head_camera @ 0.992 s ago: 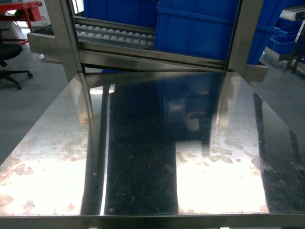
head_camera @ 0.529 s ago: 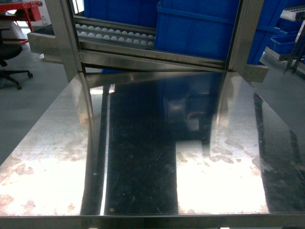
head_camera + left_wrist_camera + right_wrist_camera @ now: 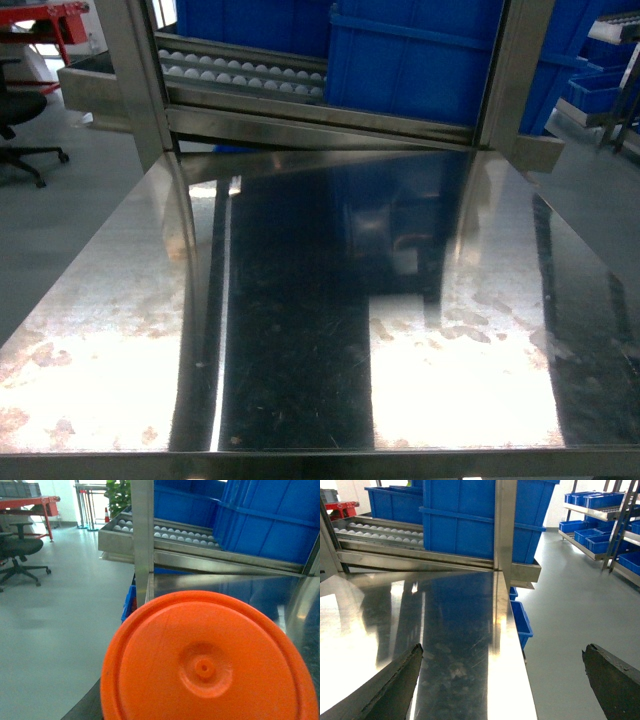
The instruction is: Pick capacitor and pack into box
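My right hand (image 3: 502, 680) has its two dark fingers (image 3: 395, 680) spread wide apart with nothing between them, hanging over the right edge of the steel surface (image 3: 300, 330). My left hand most likely holds something: its wrist view is nearly filled by a round orange disc (image 3: 205, 665) with a small nub at its centre, sitting right in front of the lens, and only a bit of one dark finger shows there, but the fingers are most likely closed on it. What that disc is, I cannot say.

The box does not show in any view. Ahead of my hands the surface lies bare and glaring with reflections; beyond it a roller rack (image 3: 240, 72) carries big blue bins (image 3: 410, 60), and more blue bins stand on shelves off to my right. An office chair (image 3: 22, 555) stands away on the floor to my left.

I judge the task is under way: the orange disc is most likely in my left hand. If it is the capacitor, which I cannot tell, the next move calls for taking it to the box, probably by turning or moving the base.
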Motion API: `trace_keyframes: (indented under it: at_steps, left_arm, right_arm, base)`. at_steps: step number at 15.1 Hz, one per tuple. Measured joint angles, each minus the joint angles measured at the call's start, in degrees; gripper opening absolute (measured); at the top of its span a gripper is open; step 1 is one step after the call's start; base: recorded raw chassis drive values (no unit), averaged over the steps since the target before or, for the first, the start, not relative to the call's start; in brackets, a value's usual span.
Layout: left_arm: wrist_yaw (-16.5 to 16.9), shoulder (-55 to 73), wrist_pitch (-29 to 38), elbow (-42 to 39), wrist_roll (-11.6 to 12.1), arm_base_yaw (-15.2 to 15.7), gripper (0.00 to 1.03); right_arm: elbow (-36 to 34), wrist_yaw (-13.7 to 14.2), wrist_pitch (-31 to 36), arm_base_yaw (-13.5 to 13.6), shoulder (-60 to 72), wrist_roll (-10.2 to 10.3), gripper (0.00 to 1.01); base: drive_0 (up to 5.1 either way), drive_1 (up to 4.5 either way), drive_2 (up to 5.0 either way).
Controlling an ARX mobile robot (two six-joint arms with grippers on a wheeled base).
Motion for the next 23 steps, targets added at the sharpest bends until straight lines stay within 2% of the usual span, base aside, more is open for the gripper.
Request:
trace_keyframes:
  at_steps: [5,14,15,16,17,18,23]
  left_arm:
    - [0.0,-7.7,-7.4,0.0,0.0,0.0,0.44]
    - [0.0,-16.0,-15.4,0.0,0.0,0.0,0.44]
    - [0.0,-20.7,-22.6,0.0,0.0,0.0,0.44]
    - [-0.1,-24.8,-26.1,0.0,0.0,0.0,0.44]
    - [0.0,-25.1,-24.2,0.2,0.0,0.0,0.44]
    - [0.1,-25.1,-25.9,0.0,0.0,0.0,0.44]
    - [0.0,-25.1,-25.5,0.0,0.1,0.0,0.44]
  right_arm:
    - [0.0,0.0,0.0,0.0,0.0,0.0,0.98]
    - [0.0,0.0,0.0,0.0,0.0,0.0,0.98]
    - [0.0,0.0,0.0,0.0,0.0,0.0,0.98]
    - [0.0,0.0,0.0,0.0,0.0,0.0,0.98]
    - [0.0,0.0,0.0,0.0,0.0,0.0,0.98]
    - [0.0,0.0,0.0,0.0,0.0,0.0,0.98]
    - [0.0,0.0,0.0,0.0,0.0,0.0,0.98]
  base:
    - [0.0,0.0,0.0]
    - [0.0,0.0,0.0]
    - [0.0,0.0,0.0]
    - [0.0,0.0,0.0]
    - [0.0,0.0,0.0]
    - [0.0,0.0,0.0]
    - [0.0,0.0,0.0]
